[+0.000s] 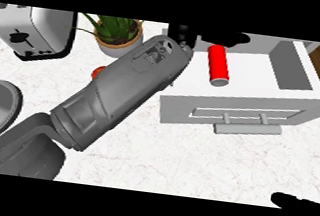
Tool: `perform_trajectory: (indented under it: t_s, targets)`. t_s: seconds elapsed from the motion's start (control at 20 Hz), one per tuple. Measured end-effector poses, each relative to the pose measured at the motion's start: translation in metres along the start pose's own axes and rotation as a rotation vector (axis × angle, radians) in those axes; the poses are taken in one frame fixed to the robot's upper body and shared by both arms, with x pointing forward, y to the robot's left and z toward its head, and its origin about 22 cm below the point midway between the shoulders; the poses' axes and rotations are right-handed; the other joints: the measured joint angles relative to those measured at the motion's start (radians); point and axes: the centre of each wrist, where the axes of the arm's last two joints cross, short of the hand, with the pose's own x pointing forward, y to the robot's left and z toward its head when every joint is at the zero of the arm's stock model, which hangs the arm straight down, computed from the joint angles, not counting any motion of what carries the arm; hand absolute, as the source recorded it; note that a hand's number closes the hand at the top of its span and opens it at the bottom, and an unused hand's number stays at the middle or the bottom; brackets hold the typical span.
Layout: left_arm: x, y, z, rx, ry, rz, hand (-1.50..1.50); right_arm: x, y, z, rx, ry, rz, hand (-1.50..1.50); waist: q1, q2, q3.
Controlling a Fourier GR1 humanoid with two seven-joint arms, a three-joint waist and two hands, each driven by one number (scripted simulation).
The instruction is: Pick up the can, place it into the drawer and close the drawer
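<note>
1. Can lies inside open drawer, upper right of frame.
2. Left hand above can; fingers: cannot tell.
3. Right hand lower right; fingers: cannot tell.
4. Risk: can rolls, jamming the closing drawer.

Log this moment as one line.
can: lying in open drawer | left hand: above drawer's far edge | right hand: lower edge

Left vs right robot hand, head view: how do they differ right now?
The left robot hand is stretched far across the counter to the open drawer, just beside the red can lying inside; the right robot hand sits at the view's lower right edge, far from the drawer. The left's whole grey forearm shows; the right shows only a black tip. Both are black.
</note>
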Motion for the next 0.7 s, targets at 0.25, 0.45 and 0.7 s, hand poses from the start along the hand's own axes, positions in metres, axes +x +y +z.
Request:
perform_trajectory:
  t_s: [0.25,0.45,0.7]
  targets:
    - [0.009,-0.004,0.002,0.012,-0.022,0.025,-1.50,-0.001,0.010,-0.010,0.047,-0.024,0.165,-1.50,0.023,-0.005,0.000]
    - [0.019,-0.006,0.000,0.022,-0.031,0.029,-1.50,-0.002,0.018,-0.017,0.086,-0.031,0.317,-1.50,0.044,-0.009,0.000]
    - [0.022,-0.007,0.001,0.014,-0.026,0.034,-1.50,-0.019,0.040,-0.025,0.142,-0.009,0.475,-1.50,0.075,-0.016,-0.001]
